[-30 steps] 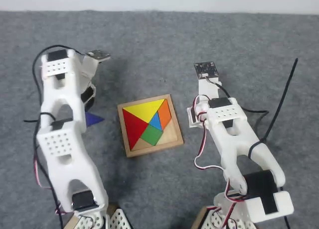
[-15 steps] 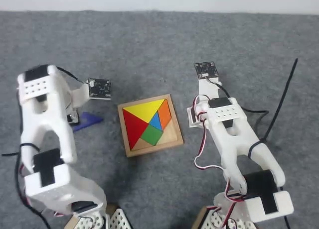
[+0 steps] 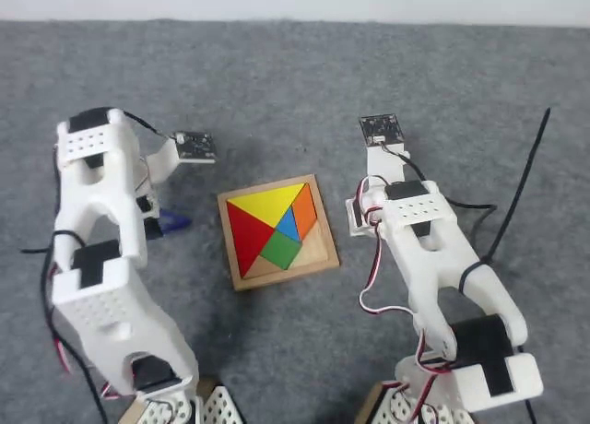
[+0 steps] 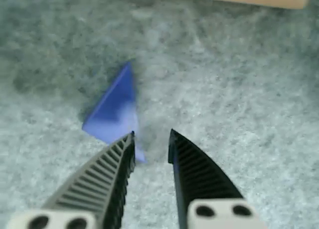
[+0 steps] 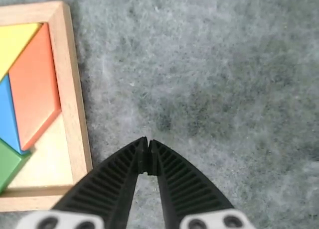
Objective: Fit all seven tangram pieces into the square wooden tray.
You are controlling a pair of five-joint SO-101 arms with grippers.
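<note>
One blue triangle [image 4: 113, 109] lies before left end effector [image 4: 151, 133], spread; right end effector [image 5: 148, 140] pressed together.

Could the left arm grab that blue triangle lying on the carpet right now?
Probably yes. The left end effector hovers open right beside the blue triangle, which lies on the grey carpet with nothing between them.

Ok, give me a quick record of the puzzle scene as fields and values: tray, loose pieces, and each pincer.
tray: square wooden tray, between the arms
in tray: yellow, red, light blue, orange, green
loose: dark blue triangle, on grey felt beside tray
left pincer: open, tips by the triangle
right pincer: shut, over felt beside tray
</note>
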